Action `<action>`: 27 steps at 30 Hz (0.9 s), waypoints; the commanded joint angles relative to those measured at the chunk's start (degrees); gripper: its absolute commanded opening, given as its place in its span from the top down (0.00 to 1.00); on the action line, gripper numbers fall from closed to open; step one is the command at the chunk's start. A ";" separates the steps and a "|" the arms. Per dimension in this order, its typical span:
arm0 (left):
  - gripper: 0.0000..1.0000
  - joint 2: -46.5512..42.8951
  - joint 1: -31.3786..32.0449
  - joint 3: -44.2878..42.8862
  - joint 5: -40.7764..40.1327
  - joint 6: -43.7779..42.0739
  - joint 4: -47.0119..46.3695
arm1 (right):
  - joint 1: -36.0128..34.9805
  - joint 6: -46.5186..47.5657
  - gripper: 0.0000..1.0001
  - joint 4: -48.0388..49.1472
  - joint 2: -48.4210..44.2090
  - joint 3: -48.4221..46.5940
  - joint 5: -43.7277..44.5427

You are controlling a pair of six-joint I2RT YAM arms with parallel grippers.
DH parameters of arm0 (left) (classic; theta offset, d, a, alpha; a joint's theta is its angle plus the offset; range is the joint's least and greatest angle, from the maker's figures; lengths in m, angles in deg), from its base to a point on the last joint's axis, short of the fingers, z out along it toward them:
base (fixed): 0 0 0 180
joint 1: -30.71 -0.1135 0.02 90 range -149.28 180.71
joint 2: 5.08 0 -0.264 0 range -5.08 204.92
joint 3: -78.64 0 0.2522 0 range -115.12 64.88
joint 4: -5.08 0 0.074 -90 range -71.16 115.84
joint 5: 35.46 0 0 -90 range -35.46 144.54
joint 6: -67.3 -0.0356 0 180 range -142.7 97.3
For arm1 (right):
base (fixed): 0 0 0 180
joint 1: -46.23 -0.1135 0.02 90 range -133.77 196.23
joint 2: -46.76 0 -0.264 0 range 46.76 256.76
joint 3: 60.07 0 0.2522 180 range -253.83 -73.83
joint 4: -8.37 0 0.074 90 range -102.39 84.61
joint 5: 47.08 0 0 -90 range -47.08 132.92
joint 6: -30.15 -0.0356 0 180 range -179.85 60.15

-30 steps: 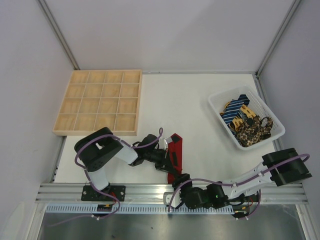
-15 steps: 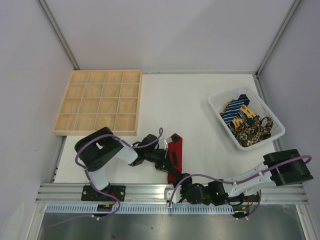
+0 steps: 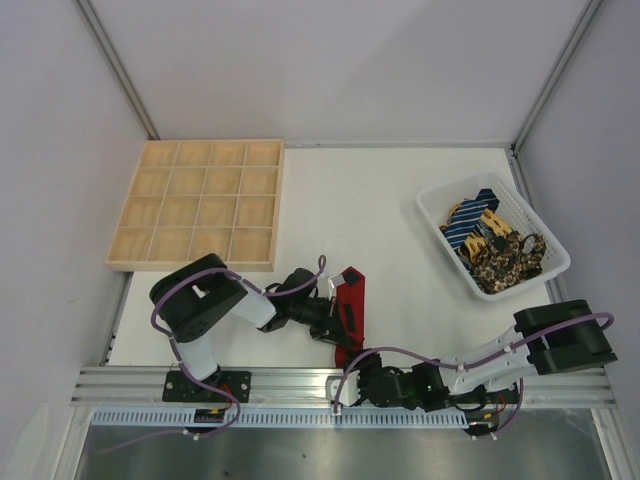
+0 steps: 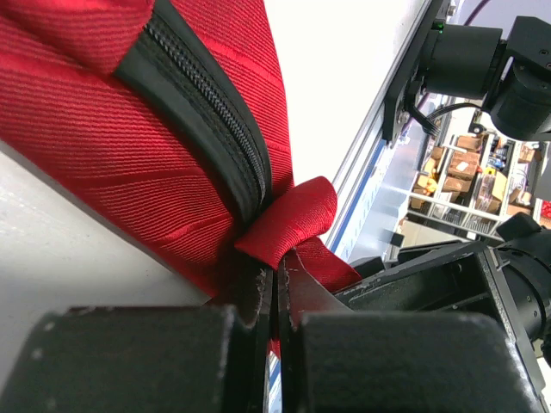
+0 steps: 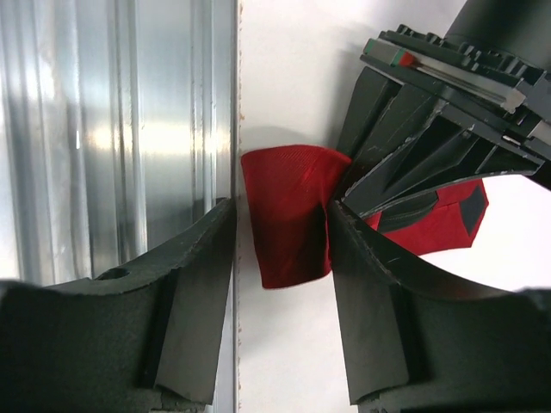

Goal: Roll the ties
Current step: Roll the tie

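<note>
Lengthwise near-to-far, red cloth (image 3: 347, 308), left end effector (image 3: 338, 318) pinching it, right end effector (image 5: 280, 258) spread around its near end.

Left arm folded low, forearm reaching right across the near table; left gripper (image 3: 335, 318) at the table surface, fingers (image 4: 258, 297) pressed nearly together on a fold of the red cloth (image 4: 172, 146). Right arm doubled back along the near rail, elbow far right, wrist pointing left; right gripper (image 5: 280, 232) jaws spread, straddling the cloth's near end, not closed on it
</note>
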 commanded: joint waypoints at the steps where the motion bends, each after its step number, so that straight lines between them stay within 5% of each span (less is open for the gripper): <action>1: 1.00 4.22 -0.10 3.61 -9.63 -6.39 14.05 | 1.12 -0.84 0.48 2.21 2.63 -0.95 -1.36; 18: 1.00 4.48 -0.10 3.43 -9.63 -6.48 14.23 | 5.43 1.45 0.44 0.90 3.69 -1.56 -8.03; 27: 1.00 4.75 -0.10 3.17 -9.37 -6.57 14.31 | 6.75 0.75 0.53 -1.39 4.13 -2.44 -12.00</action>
